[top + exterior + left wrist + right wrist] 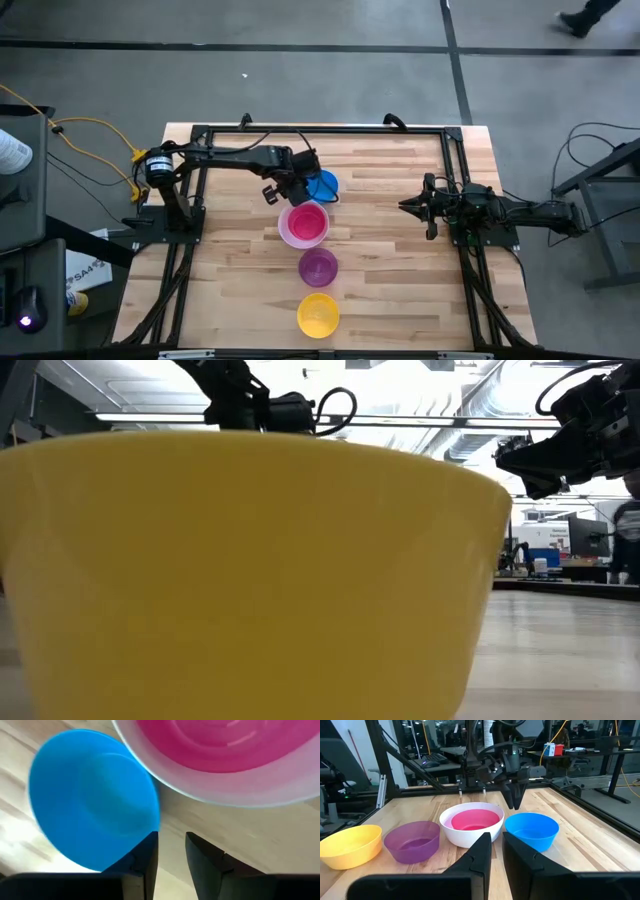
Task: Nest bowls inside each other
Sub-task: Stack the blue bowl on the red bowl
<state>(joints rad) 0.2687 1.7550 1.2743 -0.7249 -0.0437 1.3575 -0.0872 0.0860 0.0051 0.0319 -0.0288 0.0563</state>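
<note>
A blue bowl (325,185) stands on its base at the far middle of the table. Just nearer is the white bowl (305,240), and the pink-red bowl (305,222) sits nested in it. A purple bowl (318,267) and a yellow bowl (318,314) follow toward the near edge. My left gripper (171,845) points steeply down. It hangs open just above the blue bowl's (90,795) rim, on the side next to the white bowl (280,785), and holds nothing. My right gripper (497,845) waits level at the table's right, its fingers a narrow gap apart and empty.
The bowls form a line down the table's middle. Bare wood lies to either side, between them and the black frame rails (455,180). In the low view the yellow bowl (250,580) fills most of the picture.
</note>
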